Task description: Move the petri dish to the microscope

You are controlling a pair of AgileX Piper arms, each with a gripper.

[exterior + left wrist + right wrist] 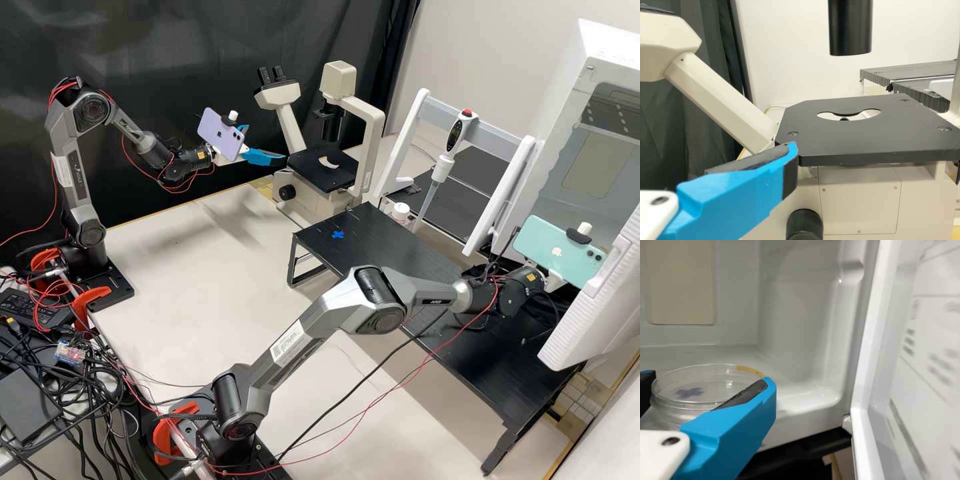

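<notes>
White cabinet (800, 330), near its front edge: right gripper (710, 380) pinches a clear dish (695, 374) across its sides, likely for level carrying. Left gripper (265, 143), spread, hangs beside the microscope (313, 171).

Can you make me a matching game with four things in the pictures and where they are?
Things:
1. Petri dish
2. Microscope stage
3. Pipette
4. Blue cross

Places:
A. On the low black table
B. Between the fingers of the right gripper
C. Upright on the white and grey rack
D. Below the black tube

Right pairs: 1-B, 2-D, 3-C, 4-A
</notes>
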